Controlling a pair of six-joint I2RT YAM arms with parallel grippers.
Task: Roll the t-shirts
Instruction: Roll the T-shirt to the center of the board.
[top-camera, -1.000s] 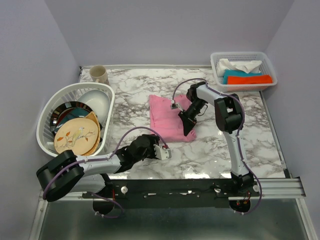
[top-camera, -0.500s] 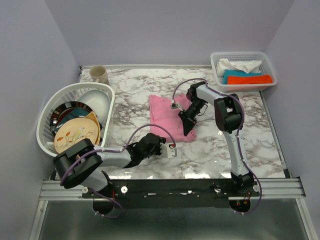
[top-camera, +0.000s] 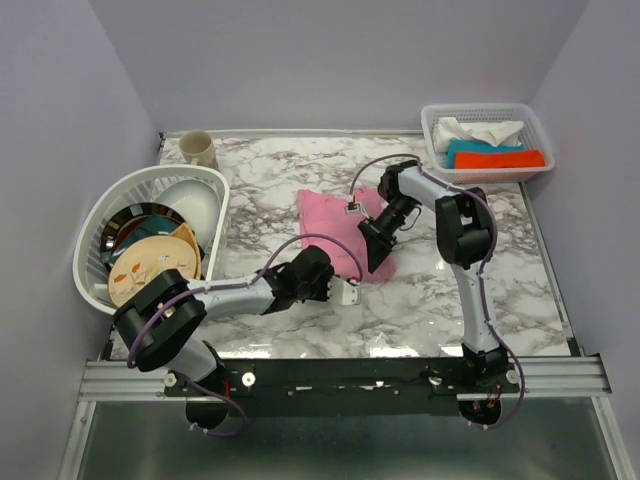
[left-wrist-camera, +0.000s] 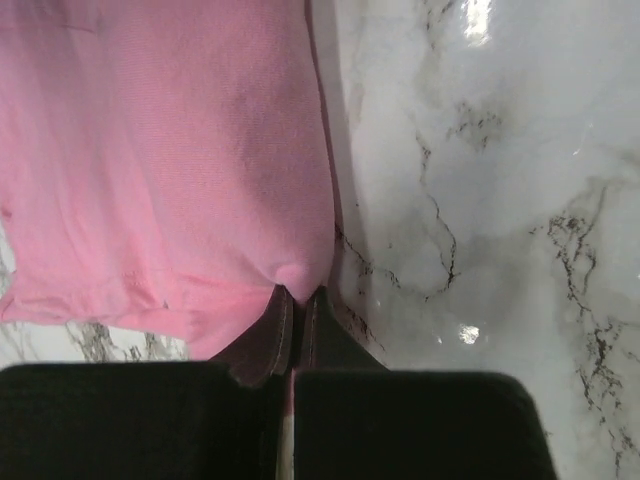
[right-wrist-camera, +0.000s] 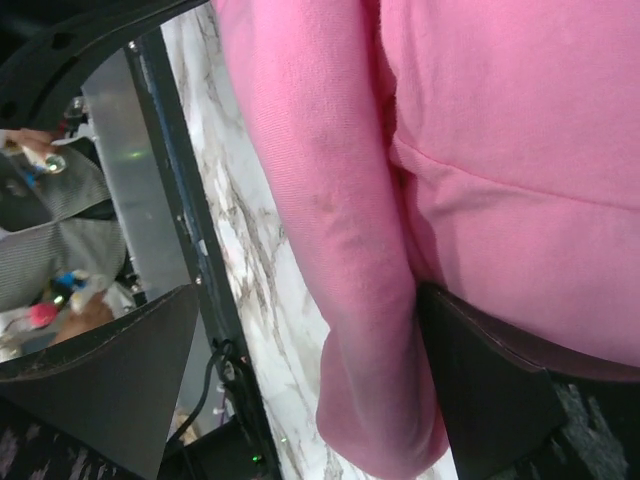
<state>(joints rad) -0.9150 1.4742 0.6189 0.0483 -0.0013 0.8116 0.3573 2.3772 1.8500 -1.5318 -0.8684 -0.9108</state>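
A light-pink t-shirt (top-camera: 335, 235) lies folded in the middle of the marble table (top-camera: 450, 290). My left gripper (top-camera: 330, 278) is at its near edge, and in the left wrist view it (left-wrist-camera: 297, 298) is shut on a small pinch of the t-shirt's (left-wrist-camera: 170, 150) hem. My right gripper (top-camera: 377, 252) is at the shirt's near right corner. In the right wrist view it (right-wrist-camera: 310, 295) stands wide open, with a thick fold of the t-shirt (right-wrist-camera: 350, 250) lying loose between the two fingers (right-wrist-camera: 490, 390).
A white dish basket (top-camera: 95, 235) with plates and a bowl stands at the left, with a beige cup (top-camera: 198, 148) behind it. A white basket (top-camera: 432, 130) of folded cloths sits at the back right. The arms' base rail (top-camera: 400, 375) runs along the near edge.
My left arm has swung right to the shirt's near edge and its gripper has shut on the hem. My right gripper has opened and let go of the fold.
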